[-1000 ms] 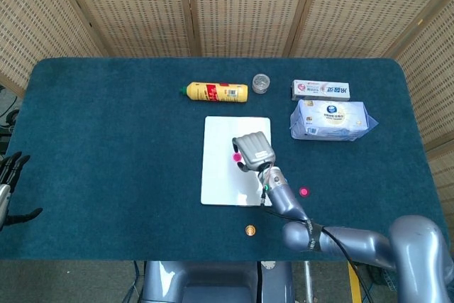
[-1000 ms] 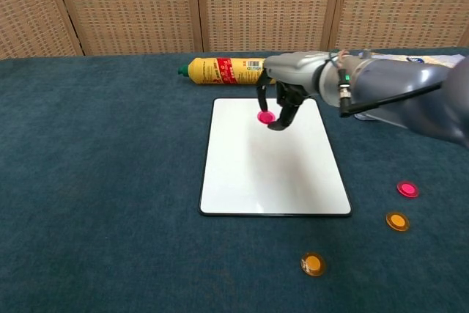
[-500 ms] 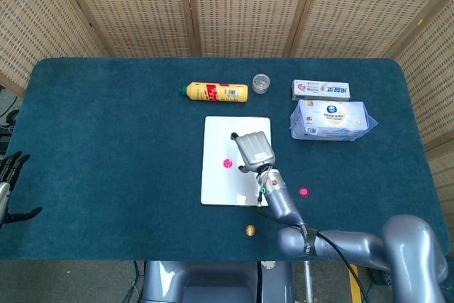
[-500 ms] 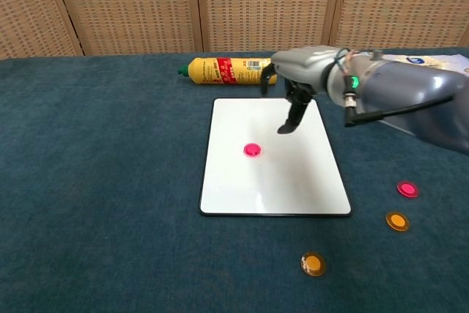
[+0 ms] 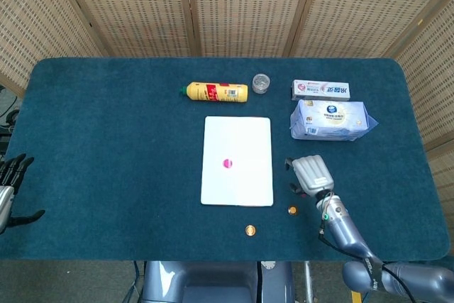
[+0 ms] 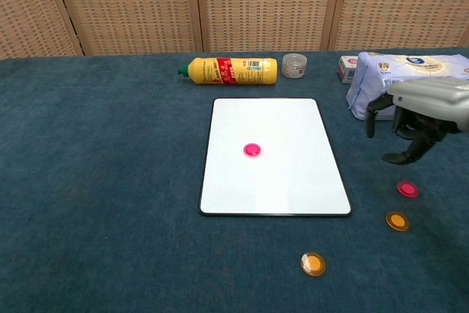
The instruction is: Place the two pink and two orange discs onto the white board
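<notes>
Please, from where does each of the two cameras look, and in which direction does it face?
Head view: high above the table's near edge, facing steeply down; shows the right hand, its forearm, and the left hand at the frame's left edge.
Chest view: low at the near edge, facing forward across the table toward the wicker screens; shows only the right hand.
Shared: white board, pink disc on it, yellow bottle, right hand.

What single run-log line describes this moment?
pink disc on white board | right hand above second pink disc
</notes>
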